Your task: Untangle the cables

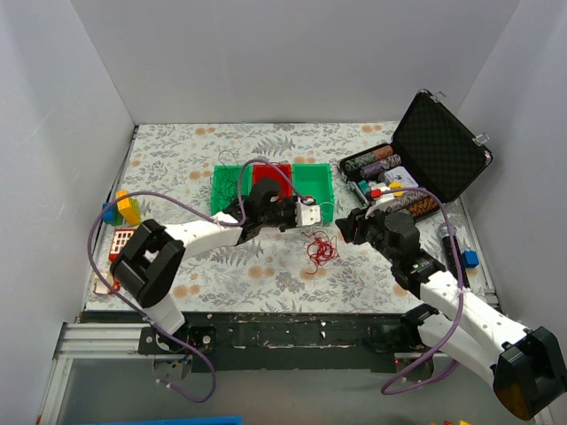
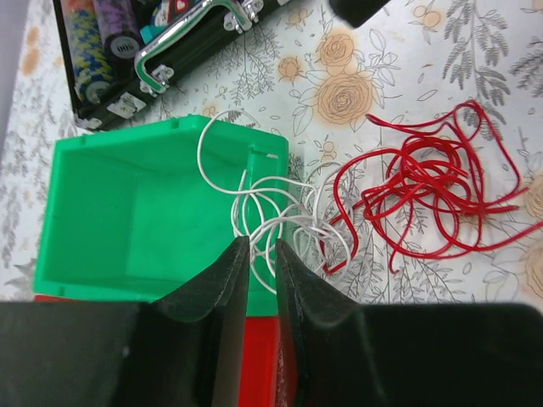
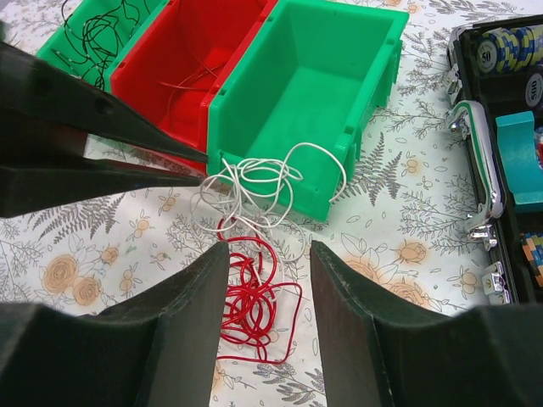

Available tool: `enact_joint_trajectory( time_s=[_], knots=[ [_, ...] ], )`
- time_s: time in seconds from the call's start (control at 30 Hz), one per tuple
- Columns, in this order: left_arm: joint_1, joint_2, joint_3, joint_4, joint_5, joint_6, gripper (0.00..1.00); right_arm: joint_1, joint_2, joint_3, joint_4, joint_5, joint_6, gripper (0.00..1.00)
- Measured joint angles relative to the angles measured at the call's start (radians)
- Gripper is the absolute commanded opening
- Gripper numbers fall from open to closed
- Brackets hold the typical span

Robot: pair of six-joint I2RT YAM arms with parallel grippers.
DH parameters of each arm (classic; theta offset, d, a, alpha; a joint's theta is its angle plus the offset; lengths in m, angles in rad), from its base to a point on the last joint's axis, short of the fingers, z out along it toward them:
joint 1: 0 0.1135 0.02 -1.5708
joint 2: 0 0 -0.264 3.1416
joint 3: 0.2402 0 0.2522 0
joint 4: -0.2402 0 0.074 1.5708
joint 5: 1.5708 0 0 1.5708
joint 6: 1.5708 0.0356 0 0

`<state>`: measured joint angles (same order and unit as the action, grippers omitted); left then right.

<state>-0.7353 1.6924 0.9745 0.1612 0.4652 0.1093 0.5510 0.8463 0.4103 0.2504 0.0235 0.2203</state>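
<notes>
Cables (image 1: pixel 320 248) in 2 clumps — white against the green bin's (image 3: pixel 322 93) front wall, red just beside on the table (image 1: pixel 266 266). My left gripper (image 2: pixel 260 246): narrow slit at the white strands — right gripper (image 3: pixel 270 250) about half open beside the red.

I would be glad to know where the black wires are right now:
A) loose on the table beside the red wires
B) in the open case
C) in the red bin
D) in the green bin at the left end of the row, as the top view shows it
D: the black wires lie inside the green bin at the far end of the row from the case, next to the red bin.
</notes>
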Motion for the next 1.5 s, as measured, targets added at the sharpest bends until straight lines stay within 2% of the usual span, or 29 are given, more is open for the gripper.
enact_joint_trajectory(
  time_s=[0.17,0.23,0.3,0.43,0.63,0.93,1.2,1.47,1.5],
  knots=[
    [0.004,-0.093,-0.05,0.001,0.024,0.067,0.27,0.0,0.013,-0.001,0.005,-0.001,0.008,0.5],
    [0.008,-0.086,-0.043,0.0,0.035,0.09,0.41,0.0,0.015,-0.001,0.005,-0.001,0.009,0.5],
    [0.014,-0.061,-0.021,-0.021,0.045,0.113,0.51,0.0,0.015,-0.001,0.006,-0.002,0.01,0.5],
    [0.028,0.023,0.04,-0.055,0.052,0.176,0.53,0.0,0.015,-0.001,0.006,-0.004,0.01,0.49],
    [0.051,0.117,0.119,-0.124,0.058,0.21,0.44,0.0,0.008,-0.001,0.005,-0.004,0.01,0.49],
    [0.066,0.122,0.215,-0.322,0.129,0.261,0.25,-0.001,0.007,-0.002,0.006,-0.005,0.01,0.47],
    [0.066,0.128,0.235,-0.447,0.174,0.299,0.26,-0.001,0.007,-0.003,0.006,-0.005,0.01,0.46],
    [0.066,0.152,0.237,-0.444,0.174,0.284,0.0,-0.001,0.007,-0.014,0.005,-0.008,0.011,0.45],
    [0.066,0.152,0.237,-0.436,0.174,0.283,0.0,-0.001,0.007,-0.014,0.004,-0.008,0.011,0.44]
  ],
)
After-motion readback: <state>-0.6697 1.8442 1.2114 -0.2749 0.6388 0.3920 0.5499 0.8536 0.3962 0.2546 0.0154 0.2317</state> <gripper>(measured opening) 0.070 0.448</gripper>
